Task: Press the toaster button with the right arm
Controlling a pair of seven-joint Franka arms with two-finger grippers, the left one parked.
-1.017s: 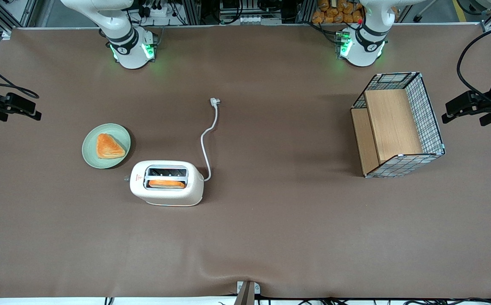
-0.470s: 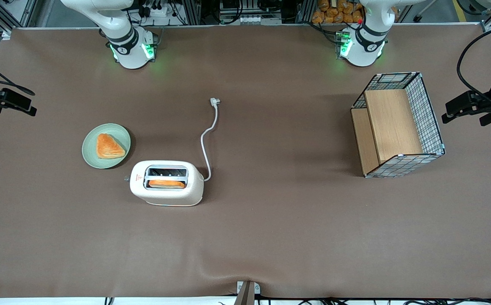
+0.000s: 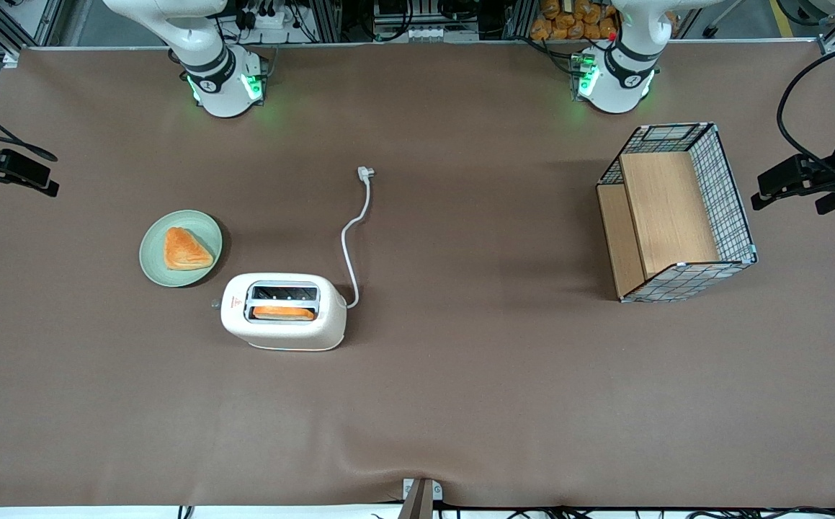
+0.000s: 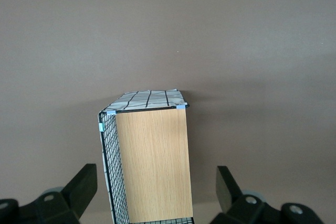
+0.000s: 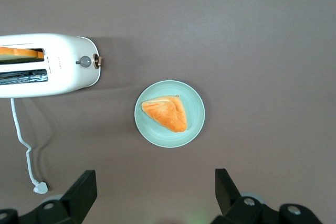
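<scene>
The cream-white toaster [image 3: 284,311] stands on the brown table, with a slice of toast [image 3: 284,313] in the slot nearer the front camera. Its small grey button [image 3: 215,304] sticks out of the narrow end that faces the plate. In the right wrist view I see the toaster [image 5: 58,66] and its button [image 5: 84,61] from above. My right gripper [image 3: 42,184] hovers at the working arm's end of the table, well away from the toaster and farther from the front camera. In the wrist view the gripper [image 5: 156,192] is open and empty.
A green plate [image 3: 150,263] holding a toast piece [image 3: 186,249] lies beside the toaster's button end, between gripper and toaster; the plate [image 5: 194,124] also shows in the wrist view. The white cord ends in a plug [image 3: 365,171]. A wire basket [image 3: 730,194] stands toward the parked arm's end.
My right gripper has drifted a little farther from the front camera and slightly toward the working arm's table end. The toaster, plate and cord have not moved.
</scene>
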